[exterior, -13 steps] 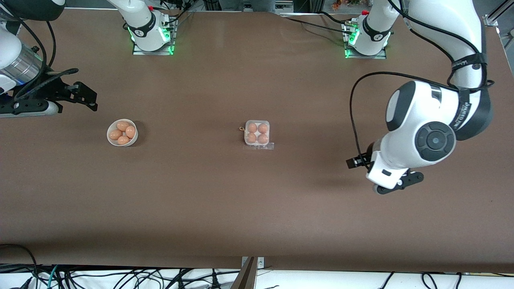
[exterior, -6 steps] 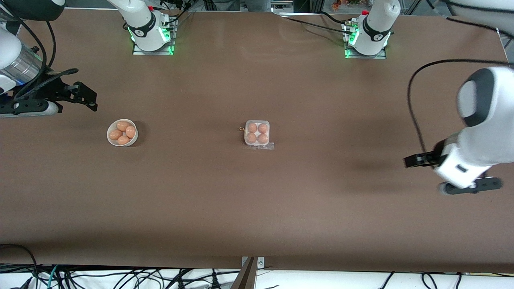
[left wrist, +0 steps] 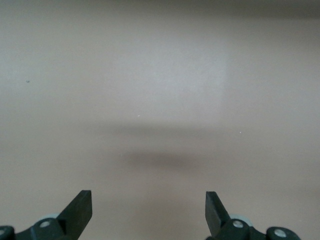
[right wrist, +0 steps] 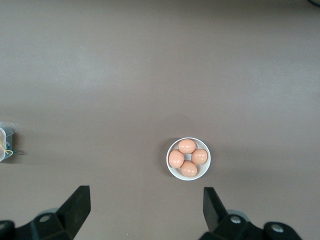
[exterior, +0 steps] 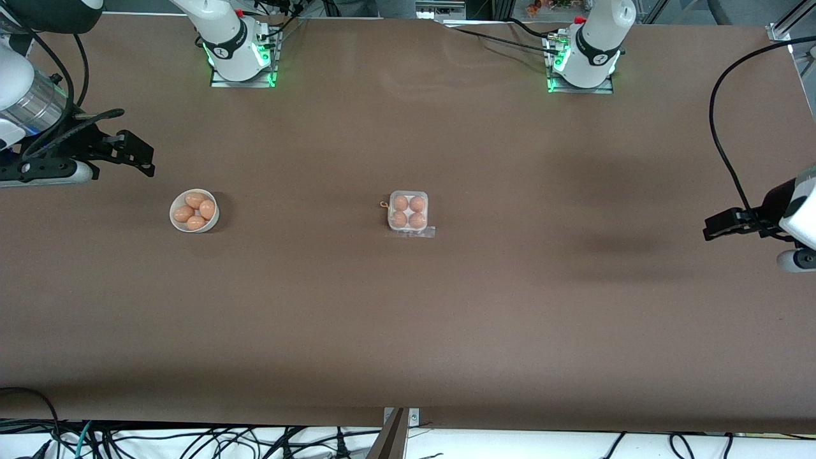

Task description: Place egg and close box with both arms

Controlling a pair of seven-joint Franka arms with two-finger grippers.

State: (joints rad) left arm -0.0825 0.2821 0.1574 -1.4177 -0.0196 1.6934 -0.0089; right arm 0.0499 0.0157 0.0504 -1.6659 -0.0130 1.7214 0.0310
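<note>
Left claw [left wrist: 148, 212], fingers apart and empty, hangs over bare counter [exterior: 574, 306] at its arm's end. Right claw [right wrist: 146, 212], also apart and empty, waits above the bowl [exterior: 194, 211] of eggs. The box [exterior: 408, 211] sits mid-counter, four eggs inside, apparently closed. I judge the task near done; I would park both arms clear. Only the right wrist view shows the bowl between the fingers.
</note>
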